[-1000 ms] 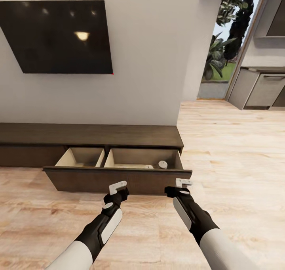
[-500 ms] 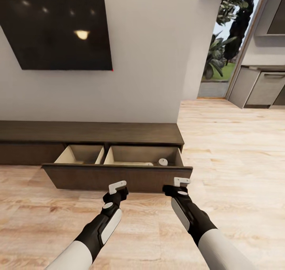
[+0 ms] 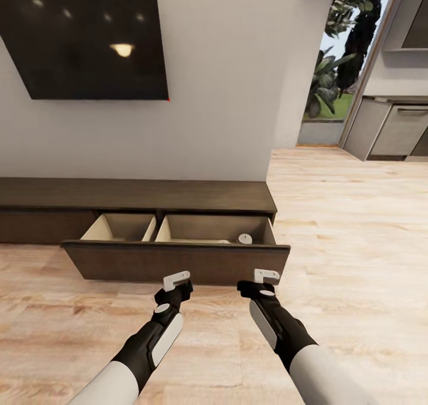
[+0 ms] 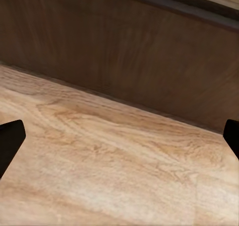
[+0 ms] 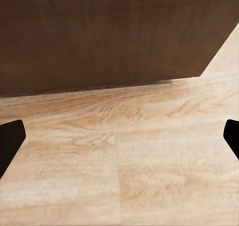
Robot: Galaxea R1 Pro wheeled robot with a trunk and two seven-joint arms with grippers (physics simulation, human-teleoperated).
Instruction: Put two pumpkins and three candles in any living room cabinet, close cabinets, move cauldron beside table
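Two grippers hang low before the pulled-out drawer front (image 3: 178, 263) of the cabinet (image 3: 137, 195): the left gripper (image 3: 176, 280) and right gripper (image 3: 266, 275), each with fingers spread wide and empty, just short of the dark wood. One candle (image 3: 244, 239) lies in the drawer's right compartment, near its right wall, above the plank floor (image 3: 356, 226); a black TV (image 3: 83, 39) hangs on the wall

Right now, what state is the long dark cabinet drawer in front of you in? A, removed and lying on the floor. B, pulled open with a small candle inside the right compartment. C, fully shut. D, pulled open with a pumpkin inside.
B: the drawer of the cabinet stands pulled out, and a small round candle sits in its right compartment; no orange pumpkin shows in it.
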